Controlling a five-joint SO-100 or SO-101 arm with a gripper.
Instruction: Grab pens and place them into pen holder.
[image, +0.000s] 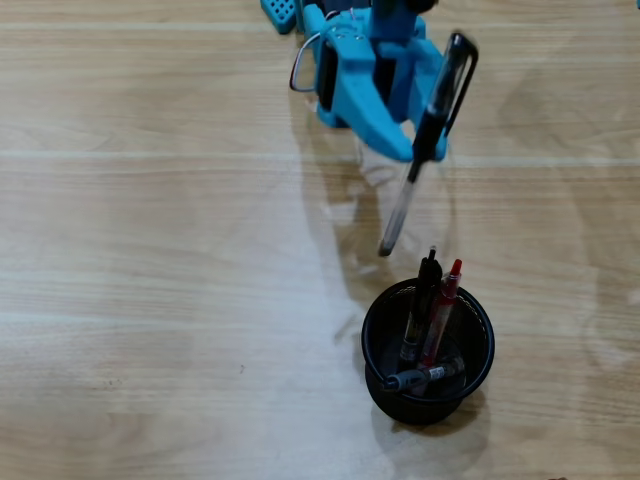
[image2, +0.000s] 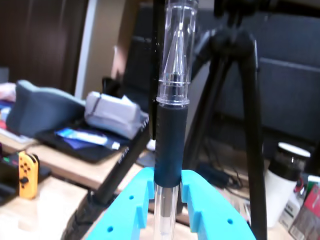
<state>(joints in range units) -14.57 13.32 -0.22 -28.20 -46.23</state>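
Note:
My blue gripper (image: 415, 135) is shut on a clear pen with a black grip and cap (image: 420, 150) and holds it above the table, back end pointing down and toward the black pen holder (image: 390, 385). The holder stands in the lower right of the overhead view, below the pen's back end, with a gap between them. In it are a black pen (image: 420, 305), a red pen (image: 442, 310) and one more dark pen (image: 425, 375) lying across the bottom. In the wrist view the gripper (image2: 167, 187) clamps the held pen (image2: 172, 100) between its blue fingers (image2: 207, 210), pen upright.
The wooden table (image: 150, 280) carries nothing else in the overhead view. In the wrist view a black tripod (image2: 250, 125) stands behind the pen, with a white bottle (image2: 282, 180), a grey pouch (image2: 112, 112) and an orange controller (image2: 27, 175) on desks beyond.

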